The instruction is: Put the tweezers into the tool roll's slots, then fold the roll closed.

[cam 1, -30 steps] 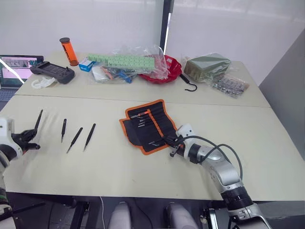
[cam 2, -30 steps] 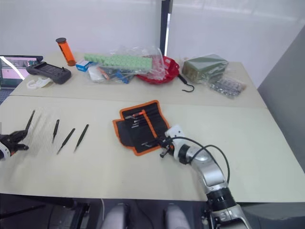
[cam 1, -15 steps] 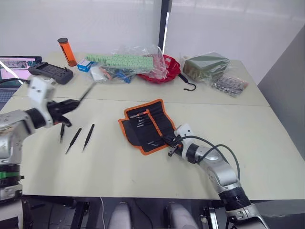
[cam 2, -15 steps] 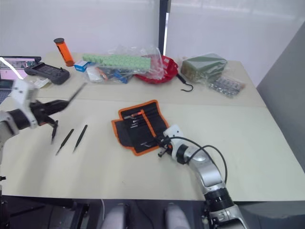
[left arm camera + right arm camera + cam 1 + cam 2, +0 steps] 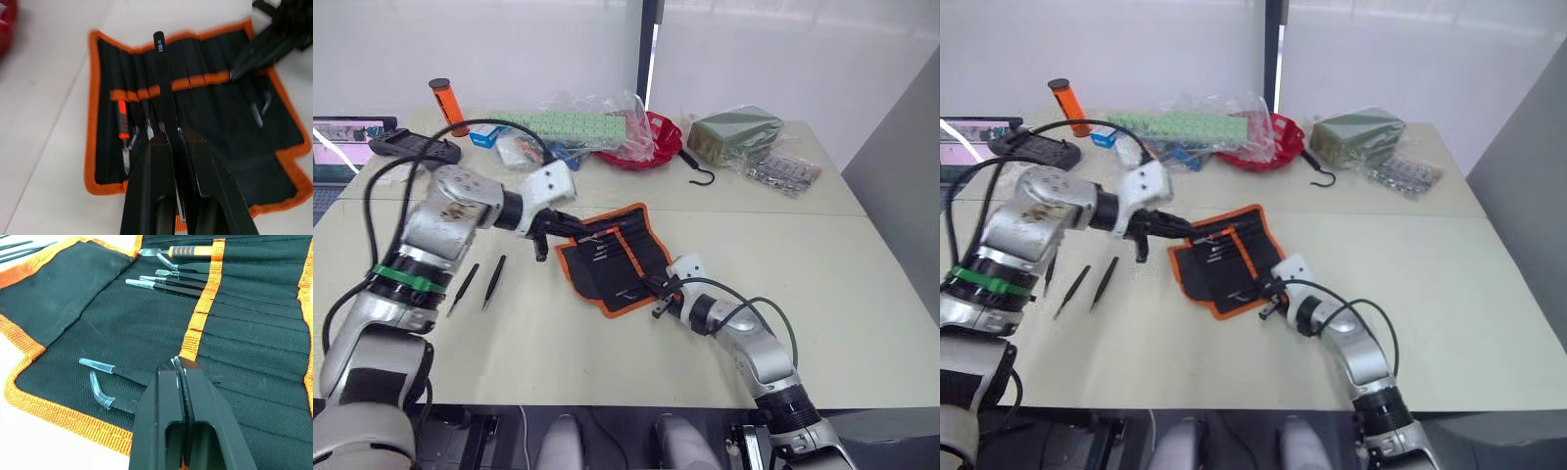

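A pale table (image 5: 862, 294) carries the open tool roll (image 5: 617, 257), loose tweezers (image 5: 495, 282) and far-edge clutter (image 5: 607, 132).

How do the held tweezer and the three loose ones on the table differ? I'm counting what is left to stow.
The held tweezer is clamped in the left gripper above the roll; the three loose ones lie flat on the table. The held one points along the roll's slots; the three lie apart from the roll, beside each other. All are slim and black.
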